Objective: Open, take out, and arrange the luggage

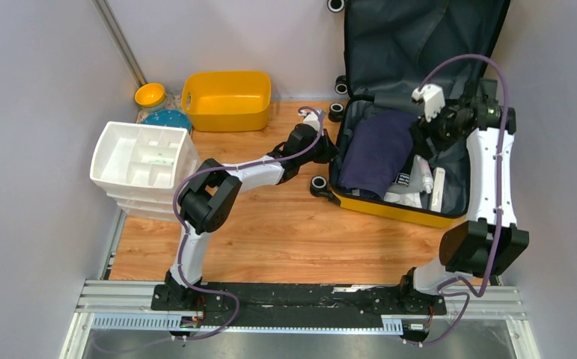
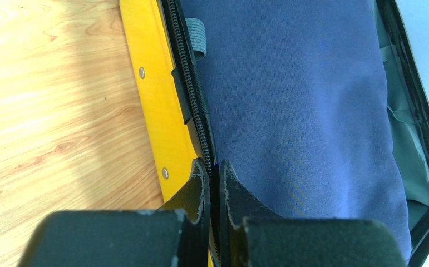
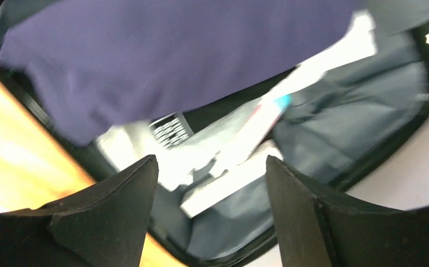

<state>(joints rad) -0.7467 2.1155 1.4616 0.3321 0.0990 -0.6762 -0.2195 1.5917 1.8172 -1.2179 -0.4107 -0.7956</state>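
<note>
Far right on the bench (image 1: 270,239), the luggage (image 1: 390,203) lies open: a stiff, bulky shell, best gripped at its rim. There the left tool (image 2: 215,172), closed, seemingly pinches it; the right tool (image 3: 211,164) gapes empty above.

Top camera looks down from high behind the near edge, whole table (image 1: 270,232) seen. Left wrist view sits close over the luggage (image 2: 151,111) rim, right wrist close above its contents; all share the navy cloth (image 1: 375,153).
</note>
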